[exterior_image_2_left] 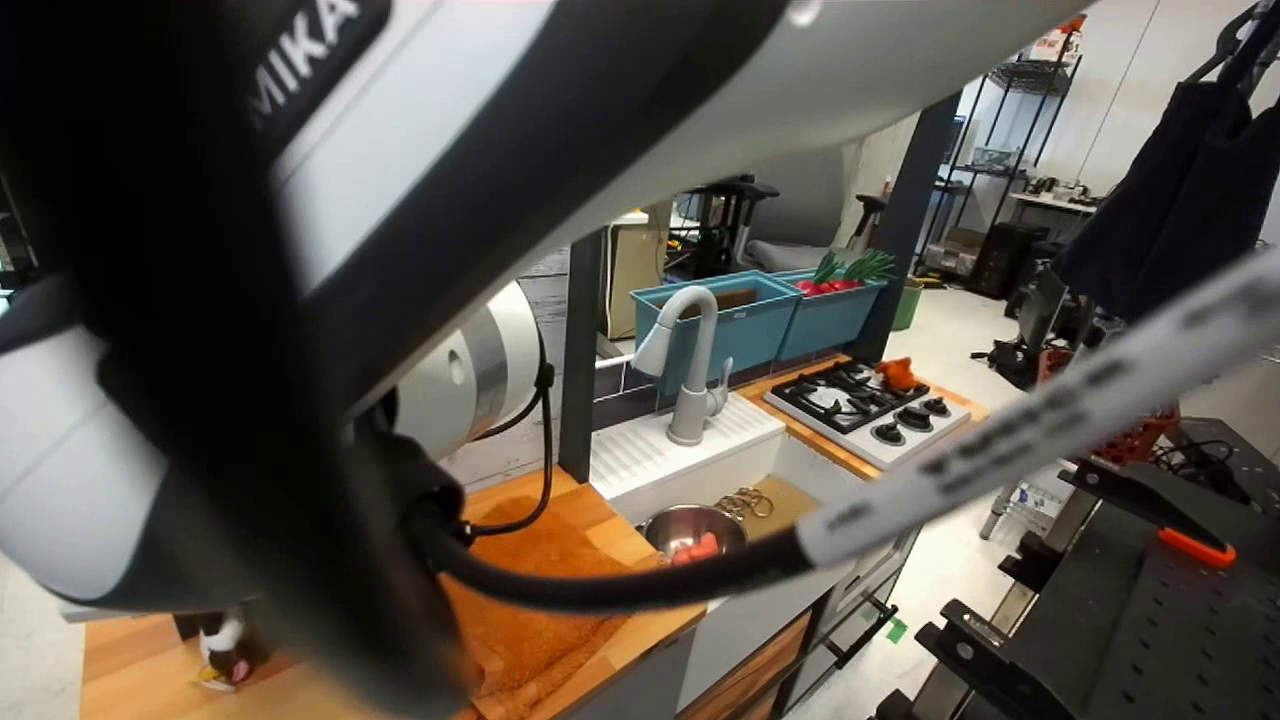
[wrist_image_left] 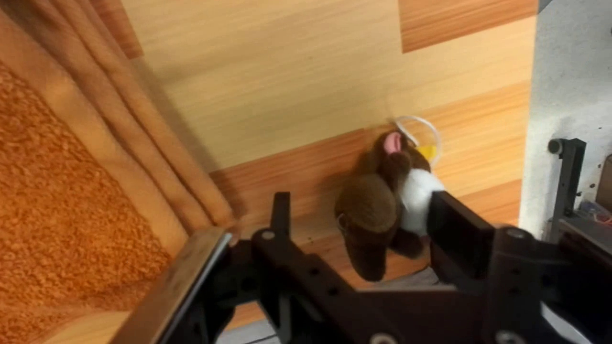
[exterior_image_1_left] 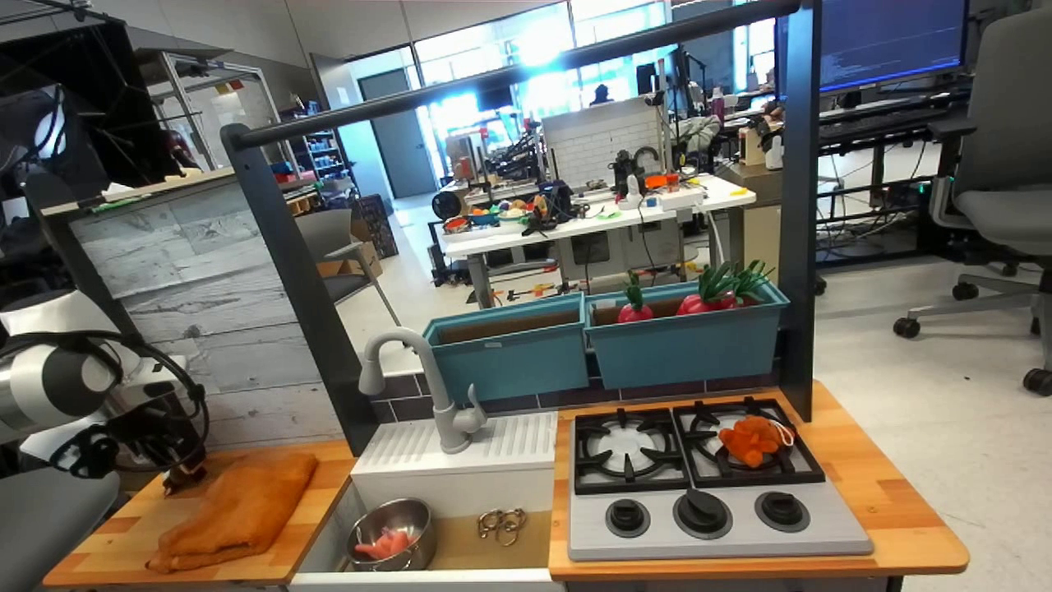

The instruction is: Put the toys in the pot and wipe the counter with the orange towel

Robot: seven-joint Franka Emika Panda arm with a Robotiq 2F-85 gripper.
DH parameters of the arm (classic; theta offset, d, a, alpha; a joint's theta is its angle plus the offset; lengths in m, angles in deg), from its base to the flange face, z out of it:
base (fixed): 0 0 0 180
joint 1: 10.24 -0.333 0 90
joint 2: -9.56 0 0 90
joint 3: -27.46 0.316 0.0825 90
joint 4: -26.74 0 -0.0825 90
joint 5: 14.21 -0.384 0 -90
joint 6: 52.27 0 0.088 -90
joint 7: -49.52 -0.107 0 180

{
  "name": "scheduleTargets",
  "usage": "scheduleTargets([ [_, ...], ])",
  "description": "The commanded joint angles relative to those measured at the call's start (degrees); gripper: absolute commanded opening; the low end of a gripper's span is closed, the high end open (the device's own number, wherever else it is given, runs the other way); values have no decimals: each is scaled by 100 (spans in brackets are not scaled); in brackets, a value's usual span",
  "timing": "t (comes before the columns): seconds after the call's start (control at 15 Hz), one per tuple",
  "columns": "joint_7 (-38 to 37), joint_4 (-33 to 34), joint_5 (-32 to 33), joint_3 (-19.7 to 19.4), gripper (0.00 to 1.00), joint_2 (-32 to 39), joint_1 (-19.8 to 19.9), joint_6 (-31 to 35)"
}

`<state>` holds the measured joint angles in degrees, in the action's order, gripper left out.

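In the wrist view my gripper (wrist_image_left: 359,196) stands open around a brown-and-white plush toy (wrist_image_left: 368,205). The toy lies on the wooden counter (wrist_image_left: 277,86); its white part meets the right-hand finger, while a gap shows on the left. In an exterior view the same plush toy (exterior_image_2_left: 222,650) is partly hidden by the arm. Beside the gripper, the orange towel (exterior_image_1_left: 238,510) is spread folded on the counter's left section. The silver pot (exterior_image_1_left: 422,538) is down in the sink with a pinkish-red toy (exterior_image_1_left: 385,544) inside. On the right burner sits an orange toy (exterior_image_1_left: 752,441).
Metal rings (exterior_image_1_left: 501,524) lie in the white sink right of the pot. A grey faucet (exterior_image_1_left: 427,386) rises behind the sink. Blue planters (exterior_image_1_left: 509,353) hang at the back, and a dark post (exterior_image_1_left: 296,279) and wood panel (exterior_image_1_left: 214,304) stand behind the left counter.
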<state>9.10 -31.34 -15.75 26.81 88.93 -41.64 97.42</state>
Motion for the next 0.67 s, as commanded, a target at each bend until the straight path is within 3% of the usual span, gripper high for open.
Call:
scheduleTargets([
  [0.0,77,687,11,18,42,427,17,-75],
  [0.4,58,1063,-102,110,0,618,202,-175],
  [0.6,205,659,-117,254,0,264,290,-199],
])
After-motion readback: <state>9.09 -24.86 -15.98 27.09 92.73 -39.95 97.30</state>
